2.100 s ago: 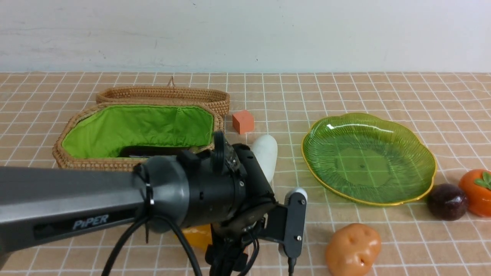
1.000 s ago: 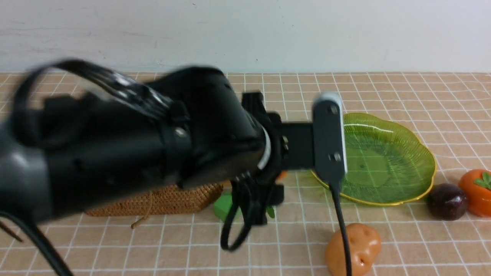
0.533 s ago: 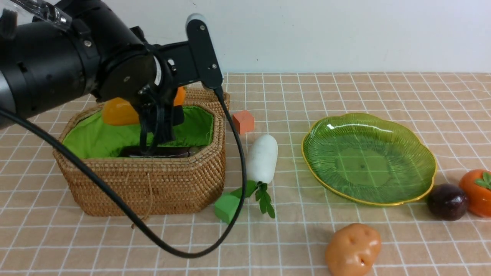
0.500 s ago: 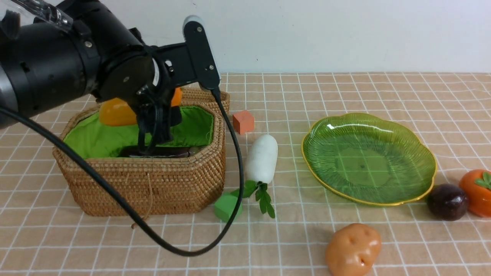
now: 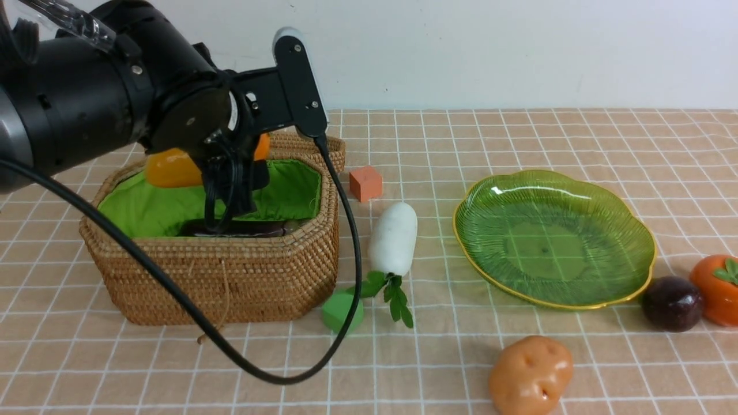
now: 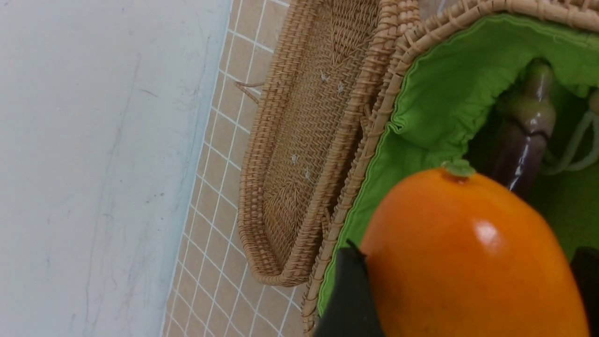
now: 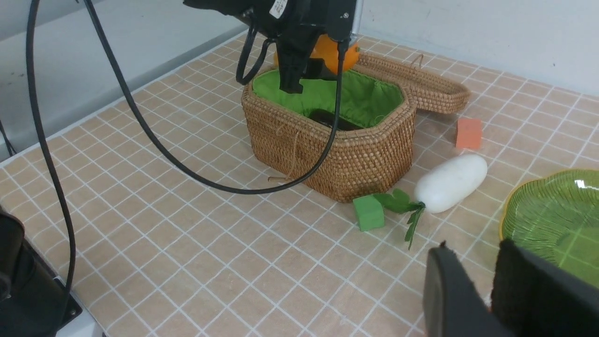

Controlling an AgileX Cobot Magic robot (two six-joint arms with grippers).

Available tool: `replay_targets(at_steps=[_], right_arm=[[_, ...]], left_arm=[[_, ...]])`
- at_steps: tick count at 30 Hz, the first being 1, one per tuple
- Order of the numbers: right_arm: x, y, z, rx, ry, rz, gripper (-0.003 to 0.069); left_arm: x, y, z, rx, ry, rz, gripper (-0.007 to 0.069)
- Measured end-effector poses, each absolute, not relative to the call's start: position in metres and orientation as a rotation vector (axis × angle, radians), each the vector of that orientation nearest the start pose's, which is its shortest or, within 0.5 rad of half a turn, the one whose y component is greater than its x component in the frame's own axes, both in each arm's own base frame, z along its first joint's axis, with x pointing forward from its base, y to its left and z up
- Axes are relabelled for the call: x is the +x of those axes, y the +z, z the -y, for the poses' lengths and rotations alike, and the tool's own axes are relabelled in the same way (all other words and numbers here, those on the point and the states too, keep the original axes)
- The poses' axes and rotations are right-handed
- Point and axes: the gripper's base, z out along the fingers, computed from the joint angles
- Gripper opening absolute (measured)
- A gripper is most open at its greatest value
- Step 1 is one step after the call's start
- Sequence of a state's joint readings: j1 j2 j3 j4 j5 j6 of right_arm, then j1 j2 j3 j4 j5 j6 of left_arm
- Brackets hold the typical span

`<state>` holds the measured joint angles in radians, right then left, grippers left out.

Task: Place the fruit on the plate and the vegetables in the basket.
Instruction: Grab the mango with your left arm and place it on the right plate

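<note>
fwiw only eggplant [image 6: 519, 150]'s been put in basket [image 5: 230, 276], below L gripper [image 6: 468, 290]'s jaws, mango [image 6: 472, 252]'s clamped there, R gripper [image 7: 477, 276]'s jaws are slightly parted, & radish [image 5: 394, 239], potato [image 5: 530, 374], purple ball [image 5: 672, 304], persimmon [image 5: 718, 291] + mango need placing.

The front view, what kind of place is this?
Probably a robot test bench: a robot arm works over a grid-lined surface against a plain, scuffed wall, with glossy, toy-like produce such as the potato laid out.
</note>
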<state>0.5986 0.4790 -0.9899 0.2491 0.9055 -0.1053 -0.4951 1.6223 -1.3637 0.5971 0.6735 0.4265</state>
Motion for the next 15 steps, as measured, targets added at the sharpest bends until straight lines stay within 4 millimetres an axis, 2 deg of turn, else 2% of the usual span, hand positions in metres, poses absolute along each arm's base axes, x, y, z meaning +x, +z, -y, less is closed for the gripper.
replay_targets(at_steps=[3, 4, 6, 10, 11, 12, 13, 14, 15], right_arm=[[0.03, 0.421, -0.041, -0.645, 0.615, -1.793, 0.0163], [0.031, 0.42, -0.039, -0.638, 0.592, -1.796, 0.0163], [0.034, 0.42, -0.036, -0.6, 0.554, -1.813, 0.0163], [0.04, 0.419, -0.029, -0.457, 0.513, -1.856, 0.0163], [0.041, 0.419, -0.027, -0.413, 0.512, -1.872, 0.0163], [0.041, 0.419, -0.027, -0.407, 0.505, -1.873, 0.0163], [0.042, 0.417, -0.025, -0.371, 0.501, -1.896, 0.0163], [0.042, 0.416, -0.024, -0.363, 0.5, -1.911, 0.0163], [0.041, 0.416, -0.024, -0.364, 0.498, -1.918, 0.0163]], left_arm=[[0.332, 0.323, 0.155, 1.396, 0.599, -1.898, 0.0526], [0.325, 0.323, 0.169, 1.424, 0.562, -1.872, 0.0526], [0.313, 0.323, 0.199, 1.465, 0.466, -1.805, 0.0526], [0.298, 0.323, 0.278, 1.472, 0.204, -1.659, 0.0526], [0.3, 0.32, 0.304, 1.451, 0.128, -1.639, 0.0526], [0.302, 0.318, 0.306, 1.448, 0.121, -1.643, 0.0526], [0.312, 0.31, 0.336, 1.407, 0.028, -1.652, 0.0526], [0.325, 0.299, 0.355, 1.38, -0.017, -1.675, 0.0526], [0.327, 0.297, 0.358, 1.374, -0.028, -1.682, 0.0526]])
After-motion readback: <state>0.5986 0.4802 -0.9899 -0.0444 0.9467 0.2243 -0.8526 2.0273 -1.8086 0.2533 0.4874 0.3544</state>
